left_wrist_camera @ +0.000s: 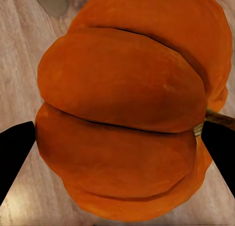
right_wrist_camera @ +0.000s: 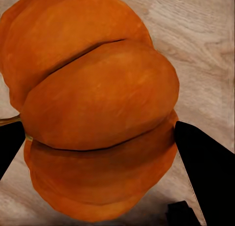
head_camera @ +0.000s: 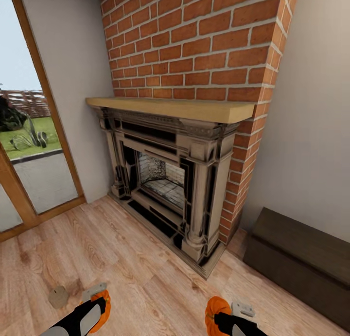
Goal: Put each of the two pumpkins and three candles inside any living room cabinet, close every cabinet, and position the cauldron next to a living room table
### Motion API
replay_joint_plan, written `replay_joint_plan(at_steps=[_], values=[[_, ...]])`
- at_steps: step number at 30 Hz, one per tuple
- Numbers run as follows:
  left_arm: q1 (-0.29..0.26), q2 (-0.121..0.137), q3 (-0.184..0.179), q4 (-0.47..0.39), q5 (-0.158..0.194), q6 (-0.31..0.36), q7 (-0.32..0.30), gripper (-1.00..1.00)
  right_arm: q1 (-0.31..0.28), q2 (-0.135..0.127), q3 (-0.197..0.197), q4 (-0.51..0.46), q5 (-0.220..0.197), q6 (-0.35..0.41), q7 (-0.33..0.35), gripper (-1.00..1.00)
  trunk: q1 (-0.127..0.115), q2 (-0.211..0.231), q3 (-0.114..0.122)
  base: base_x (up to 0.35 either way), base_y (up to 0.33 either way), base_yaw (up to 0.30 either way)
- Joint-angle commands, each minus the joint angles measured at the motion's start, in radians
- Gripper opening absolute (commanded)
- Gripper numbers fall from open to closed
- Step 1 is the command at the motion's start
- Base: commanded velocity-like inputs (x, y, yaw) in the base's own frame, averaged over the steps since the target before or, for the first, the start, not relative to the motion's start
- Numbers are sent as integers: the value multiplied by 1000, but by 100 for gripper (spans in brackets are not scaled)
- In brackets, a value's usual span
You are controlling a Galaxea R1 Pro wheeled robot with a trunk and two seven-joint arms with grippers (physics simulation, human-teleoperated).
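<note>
I hold two orange ribbed pumpkins low over the wooden floor. My left gripper [head_camera: 99,308] is shut on one pumpkin [head_camera: 105,301], which bulges between the dark fingers [left_wrist_camera: 14,152] in the left wrist view. My right gripper [head_camera: 217,320] is shut on the other pumpkin [head_camera: 217,306], whose ribs [right_wrist_camera: 98,98] sit between the black fingers [right_wrist_camera: 200,162]. A stubby tan candle [head_camera: 58,297] lies on the floor just left of my left gripper, also seen as the candle [left_wrist_camera: 50,0]. The dark-brown cabinet [head_camera: 301,258] stands closed at the right wall. The cauldron and the table are out of view.
A stone fireplace [head_camera: 165,180] with a light wooden mantel [head_camera: 170,107] and a red-brick chimney [head_camera: 194,39] stands straight ahead. A glass door with a wooden frame [head_camera: 29,146] is on the left. Wooden floor [head_camera: 146,273] lies between me and the hearth.
</note>
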State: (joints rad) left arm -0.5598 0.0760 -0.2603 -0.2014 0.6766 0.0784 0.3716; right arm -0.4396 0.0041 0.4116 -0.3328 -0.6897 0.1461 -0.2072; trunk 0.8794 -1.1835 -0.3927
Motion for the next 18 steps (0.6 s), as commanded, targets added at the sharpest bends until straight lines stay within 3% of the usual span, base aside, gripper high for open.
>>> replay_joint_plan(at_steps=[1, 4, 7, 10, 14, 18], values=[[0, -1, -10, -2, 0, 9, 6, -100, -1, -1, 7, 13, -5, 1, -9, -100, -4, 7, 2, 0, 0, 0], [0, -5, -48, -1, -7, 16, -8, -100, -1, -4, 6, 65, -4, -17, -10, -100, -15, 28, 12, 0, 0, 0], [0, 1, -141, -1, -9, 64, -46, -100, -1, 0, 6, 83, -4, -23, -12, -100, -27, 49, 21, 0, 0, 0], [0, 14, -206, 21, -13, 77, -99, -100, -1, 1, 6, 90, -3, -25, -12, -100, -38, 70, 30, 0, 0, 0], [2, 33, -236, 75, -27, 43, -193, -100, -1, 1, 8, 88, 0, -28, -12, -100, -46, 84, 37, 0, 0, 0], [13, 57, -239, 88, -22, -103, -220, -100, -1, 1, 8, 84, -1, -31, -12, -100, -46, 84, 37, 0, 0, 0]])
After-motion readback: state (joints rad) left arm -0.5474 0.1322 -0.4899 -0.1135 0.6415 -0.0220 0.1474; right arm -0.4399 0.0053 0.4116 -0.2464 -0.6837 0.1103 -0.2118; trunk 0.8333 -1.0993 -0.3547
